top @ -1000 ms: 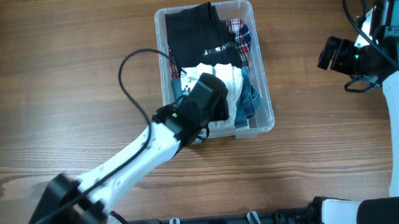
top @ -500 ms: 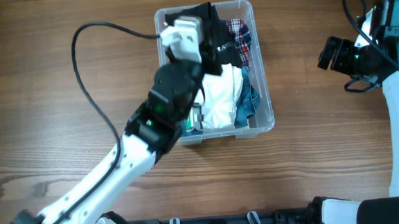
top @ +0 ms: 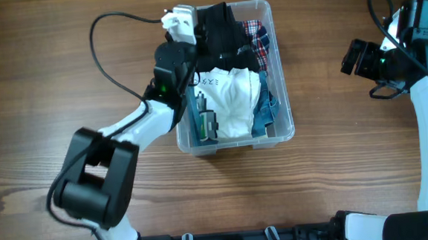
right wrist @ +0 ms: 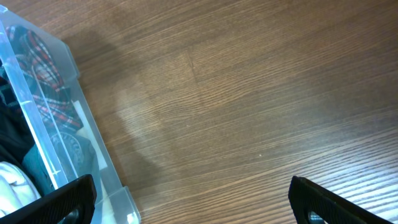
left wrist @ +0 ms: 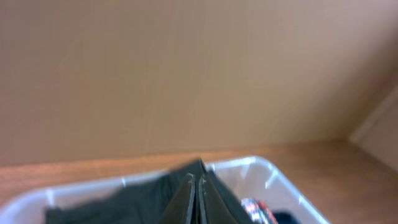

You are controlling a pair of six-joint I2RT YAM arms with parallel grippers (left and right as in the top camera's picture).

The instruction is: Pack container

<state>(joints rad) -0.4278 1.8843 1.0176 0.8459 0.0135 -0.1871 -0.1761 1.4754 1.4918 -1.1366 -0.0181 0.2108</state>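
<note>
A clear plastic container (top: 284, 93) stands mid-table, holding a black garment (top: 223, 30), a white garment (top: 232, 104), plaid cloth (top: 260, 43) and blue denim (top: 264, 111). My left gripper (top: 195, 26) is over the bin's far left corner. In the left wrist view its fingers (left wrist: 186, 199) are pressed together, and the black garment (left wrist: 124, 208) rises in a tent to their tips, in front of the container rim (left wrist: 249, 163). My right gripper (top: 355, 58) hangs open over bare table to the right of the bin, its fingers (right wrist: 53, 202) wide apart with nothing between them.
The container's far right corner (right wrist: 93, 134) shows at the left of the right wrist view, with plaid cloth (right wrist: 43, 74) behind its wall. A black cable (top: 109, 52) loops from the left arm over the table left of the bin. A plain wall fills the back of the left wrist view.
My left arm has swung from the bin's near half to its far left corner. The black garment has stayed about where it was. The right arm has stayed still.
</note>
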